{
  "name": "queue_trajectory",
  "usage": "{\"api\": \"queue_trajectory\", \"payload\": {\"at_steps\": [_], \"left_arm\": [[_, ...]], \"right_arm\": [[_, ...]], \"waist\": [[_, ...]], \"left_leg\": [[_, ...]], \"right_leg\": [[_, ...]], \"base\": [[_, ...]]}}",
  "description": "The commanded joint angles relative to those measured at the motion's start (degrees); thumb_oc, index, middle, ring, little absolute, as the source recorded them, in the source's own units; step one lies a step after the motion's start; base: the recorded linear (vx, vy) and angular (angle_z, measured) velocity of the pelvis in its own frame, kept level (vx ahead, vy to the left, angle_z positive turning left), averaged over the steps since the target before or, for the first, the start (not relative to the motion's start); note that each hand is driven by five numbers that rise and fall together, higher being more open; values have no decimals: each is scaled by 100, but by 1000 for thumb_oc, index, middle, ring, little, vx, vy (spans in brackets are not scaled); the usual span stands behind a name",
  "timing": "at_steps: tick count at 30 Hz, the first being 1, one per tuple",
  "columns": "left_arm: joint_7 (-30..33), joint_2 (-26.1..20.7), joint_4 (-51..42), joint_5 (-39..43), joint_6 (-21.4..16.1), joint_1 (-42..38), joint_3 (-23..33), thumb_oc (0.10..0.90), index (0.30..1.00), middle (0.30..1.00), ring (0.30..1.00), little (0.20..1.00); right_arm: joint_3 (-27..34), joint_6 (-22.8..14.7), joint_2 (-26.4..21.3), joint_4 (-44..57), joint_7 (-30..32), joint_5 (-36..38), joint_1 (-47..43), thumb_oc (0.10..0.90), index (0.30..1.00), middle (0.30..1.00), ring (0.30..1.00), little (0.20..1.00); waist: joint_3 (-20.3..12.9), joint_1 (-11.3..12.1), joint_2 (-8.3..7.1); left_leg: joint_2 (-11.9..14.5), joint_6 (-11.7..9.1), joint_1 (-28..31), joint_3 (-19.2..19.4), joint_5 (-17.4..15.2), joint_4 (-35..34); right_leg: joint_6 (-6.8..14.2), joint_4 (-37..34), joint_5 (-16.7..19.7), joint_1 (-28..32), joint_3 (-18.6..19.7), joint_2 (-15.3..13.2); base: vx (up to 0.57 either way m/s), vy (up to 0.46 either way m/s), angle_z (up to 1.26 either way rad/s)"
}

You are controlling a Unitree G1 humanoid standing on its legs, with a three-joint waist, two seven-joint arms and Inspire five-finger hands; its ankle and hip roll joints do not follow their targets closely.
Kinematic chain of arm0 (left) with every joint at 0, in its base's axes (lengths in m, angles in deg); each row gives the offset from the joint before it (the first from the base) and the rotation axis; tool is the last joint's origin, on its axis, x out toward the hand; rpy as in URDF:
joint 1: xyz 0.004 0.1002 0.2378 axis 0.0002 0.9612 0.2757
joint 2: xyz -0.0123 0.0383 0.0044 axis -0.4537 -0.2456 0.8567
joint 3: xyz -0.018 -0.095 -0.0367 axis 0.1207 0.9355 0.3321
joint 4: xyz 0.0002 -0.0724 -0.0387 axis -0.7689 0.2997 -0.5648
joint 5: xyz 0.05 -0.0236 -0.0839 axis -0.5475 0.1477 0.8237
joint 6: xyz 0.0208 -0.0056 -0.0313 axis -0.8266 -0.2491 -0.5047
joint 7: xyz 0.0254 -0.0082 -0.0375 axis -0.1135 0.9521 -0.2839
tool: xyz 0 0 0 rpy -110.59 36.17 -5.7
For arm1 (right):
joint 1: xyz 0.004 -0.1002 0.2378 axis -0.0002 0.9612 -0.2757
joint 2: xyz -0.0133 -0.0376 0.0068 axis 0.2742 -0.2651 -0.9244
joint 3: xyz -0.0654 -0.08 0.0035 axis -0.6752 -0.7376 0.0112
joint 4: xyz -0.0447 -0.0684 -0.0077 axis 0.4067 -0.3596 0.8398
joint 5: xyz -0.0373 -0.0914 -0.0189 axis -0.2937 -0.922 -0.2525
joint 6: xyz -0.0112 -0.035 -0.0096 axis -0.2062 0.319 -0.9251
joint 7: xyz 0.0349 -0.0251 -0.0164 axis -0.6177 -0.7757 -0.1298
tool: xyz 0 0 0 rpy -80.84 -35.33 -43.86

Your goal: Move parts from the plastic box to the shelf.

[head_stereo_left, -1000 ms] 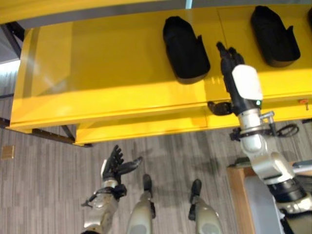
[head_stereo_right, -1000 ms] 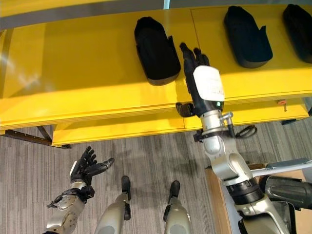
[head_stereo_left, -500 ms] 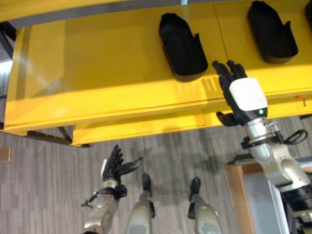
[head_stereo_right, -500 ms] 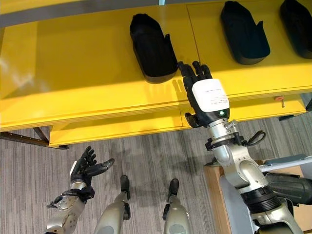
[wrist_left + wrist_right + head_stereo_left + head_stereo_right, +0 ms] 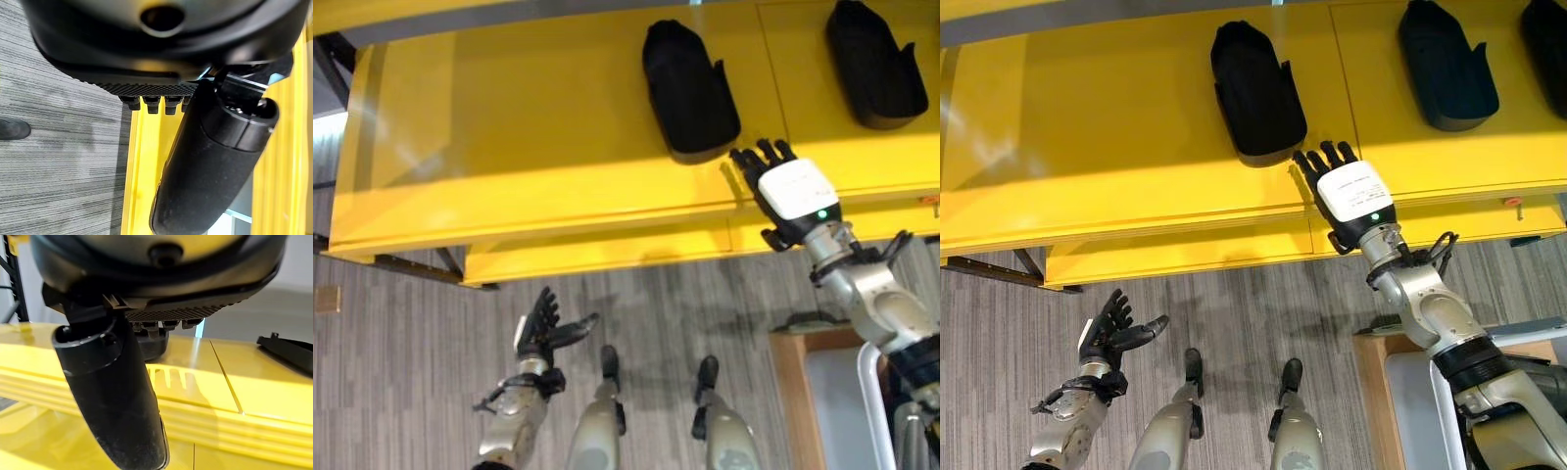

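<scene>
Yellow shelf (image 5: 1136,127) holds black parts (image 5: 1255,90) | right hand (image 5: 1351,196) spread, empty, beside nearest part | left hand (image 5: 1111,333) relaxed, empty

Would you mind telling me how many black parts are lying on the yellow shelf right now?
3. One black part lies just beyond the open right hand, a second further right, a third cut off at the shelf's right edge. More may lie out of frame.

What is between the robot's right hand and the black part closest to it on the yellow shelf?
Nothing. In the right eye view the fingertips of the open right hand reach the edge of the nearest black part.
</scene>
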Motion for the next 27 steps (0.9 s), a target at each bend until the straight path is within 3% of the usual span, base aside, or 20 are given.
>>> {"api": "queue_trajectory", "payload": {"at_steps": [1, 27], "left_arm": [[-21, -288, -339, -183, -506, -151, -108, 900, 1000, 1000, 1000, 1000], [-30, -424, -317, -54, -581, -284, -182, 900, 1000, 1000, 1000, 1000]], "right_arm": [[-133, 113, -367, 135, 271, -191, -872, 900, 1000, 1000, 1000, 1000], [-1442, 102, -333, -1107, -109, -146, -2090, 900, 1000, 1000, 1000, 1000]], "waist": [[-366, 62, -58], [-189, 189, -26]], "left_leg": [[341, -137, 354, -246, -362, 128], [314, -125, 188, -308, -311, 127]], "right_leg": [[341, 1448, -525, -549, 79, -691], [311, 1584, -531, -750, 54, -715]], "base": [[0, 0, 0], [0, 0, 0]]}}
